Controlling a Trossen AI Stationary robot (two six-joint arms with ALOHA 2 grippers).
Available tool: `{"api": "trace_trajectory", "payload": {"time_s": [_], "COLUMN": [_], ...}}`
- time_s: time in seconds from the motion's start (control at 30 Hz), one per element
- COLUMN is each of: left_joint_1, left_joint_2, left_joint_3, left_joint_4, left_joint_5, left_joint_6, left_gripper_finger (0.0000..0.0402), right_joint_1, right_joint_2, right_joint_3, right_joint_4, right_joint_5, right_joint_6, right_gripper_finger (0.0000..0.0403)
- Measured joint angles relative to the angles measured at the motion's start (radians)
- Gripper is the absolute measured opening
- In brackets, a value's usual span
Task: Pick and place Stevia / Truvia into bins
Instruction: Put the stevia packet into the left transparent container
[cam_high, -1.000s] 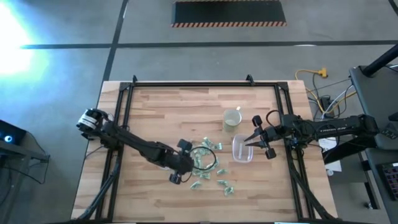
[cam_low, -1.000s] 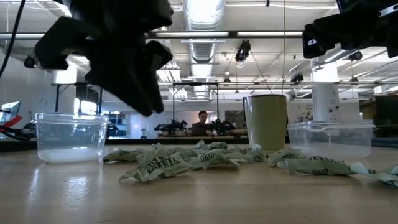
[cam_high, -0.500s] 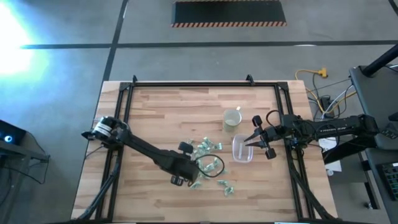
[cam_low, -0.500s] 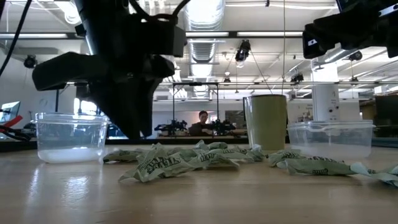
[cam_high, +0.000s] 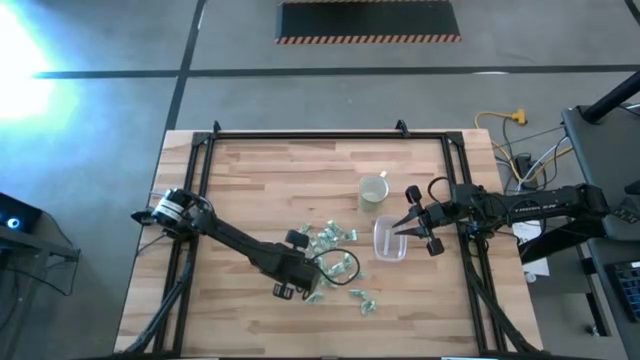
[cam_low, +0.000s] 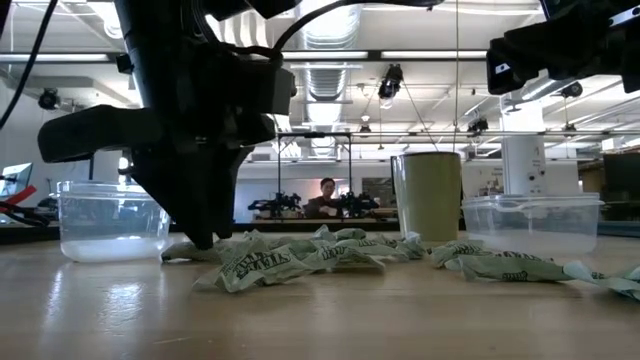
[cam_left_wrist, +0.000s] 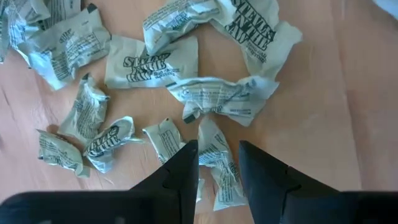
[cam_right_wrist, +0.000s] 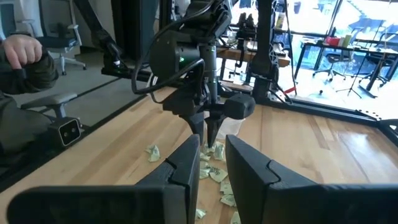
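Several crumpled pale green and white Stevia packets (cam_high: 330, 237) lie loose on the wooden table, spreading toward the near edge (cam_left_wrist: 152, 62). My left gripper (cam_high: 303, 290) points down among them, open. Its fingertips stand on either side of one packet (cam_left_wrist: 217, 180). I cannot tell whether they touch it. The round clear tub (cam_high: 336, 264) (cam_low: 113, 220) stands just left of this gripper. My right gripper (cam_high: 397, 230) hangs still above the rounded-rectangular clear tub (cam_high: 391, 241) (cam_low: 530, 225), open by a narrow gap and empty.
A pale cream mug (cam_high: 373, 190) stands behind the rectangular tub. A black frame (cam_high: 300, 135) rims the table. Bare wood lies to the far left and near left. A person's hand (cam_right_wrist: 22, 50) shows beyond the table in the right wrist view.
My left gripper has moved a little toward the table's near edge and come down. Its fingertips were raised above the packets and now stand at table level among them. The packets and tubs have stayed where they were.
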Motion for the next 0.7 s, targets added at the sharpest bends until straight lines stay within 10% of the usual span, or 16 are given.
{"api": "trace_trajectory", "payload": {"time_s": [0.7], "left_joint_1": [0.001], "left_joint_2": [0.005], "left_joint_3": [-0.042], "left_joint_4": [0.029], "left_joint_5": [-0.004], "left_joint_6": [0.008], "left_gripper_finger": [0.0059], "right_joint_1": [0.000], "right_joint_2": [0.000], "right_joint_3": [0.000], "right_joint_4": [0.000], "right_joint_5": [0.000], "right_joint_6": [0.022], "right_gripper_finger": [0.0068]}}
